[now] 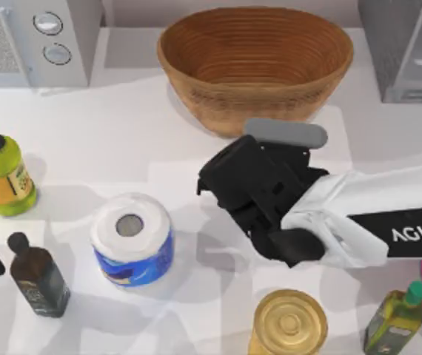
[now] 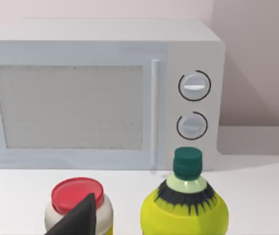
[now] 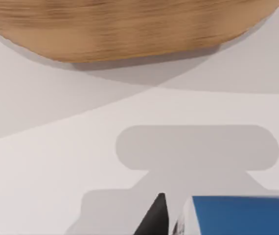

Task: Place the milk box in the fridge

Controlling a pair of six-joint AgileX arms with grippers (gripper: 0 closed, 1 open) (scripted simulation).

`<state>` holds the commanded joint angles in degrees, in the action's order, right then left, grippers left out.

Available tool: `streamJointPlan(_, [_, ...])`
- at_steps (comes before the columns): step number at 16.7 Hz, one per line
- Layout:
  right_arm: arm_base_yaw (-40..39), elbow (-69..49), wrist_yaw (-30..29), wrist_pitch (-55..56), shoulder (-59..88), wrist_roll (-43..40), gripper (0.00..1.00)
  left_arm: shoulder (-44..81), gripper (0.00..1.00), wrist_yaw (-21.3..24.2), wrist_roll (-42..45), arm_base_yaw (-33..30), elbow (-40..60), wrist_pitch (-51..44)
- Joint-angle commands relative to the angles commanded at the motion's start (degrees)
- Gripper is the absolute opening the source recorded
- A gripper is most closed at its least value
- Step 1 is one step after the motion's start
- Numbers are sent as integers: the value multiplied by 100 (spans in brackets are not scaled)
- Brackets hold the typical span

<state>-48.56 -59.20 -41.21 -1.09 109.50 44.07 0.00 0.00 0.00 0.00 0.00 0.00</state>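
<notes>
A blue carton edge with a white side, the milk box (image 3: pixel 242 214), is seen at the lower right of the right wrist view, just beside a dark fingertip (image 3: pixel 154 215); its long axis cannot be told. The right gripper (image 1: pixel 229 188) is held mid-frame below the woven wicker basket (image 1: pixel 255 63); whether it grips cannot be told. The dark-grey fridge (image 1: pixel 403 48) is set at upper right.

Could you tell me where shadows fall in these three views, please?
Top view: the right arm's black gripper shadows the white table. Right wrist view: a bar-shaped shadow lies beyond the blue milk carton, another under the woven wooden basket. Left wrist view: the light-grey microwave shadows the wall.
</notes>
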Motion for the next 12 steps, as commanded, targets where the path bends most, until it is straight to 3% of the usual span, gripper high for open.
streamJointPlan(7, [-122, -846, 80, -2255, -887, -67, 0, 0, 100, 0, 0, 0, 0, 0])
streamJointPlan(12, [-380, -1300, 336, -2716, -1073, -279, 0, 0, 100, 0, 0, 0, 0, 0])
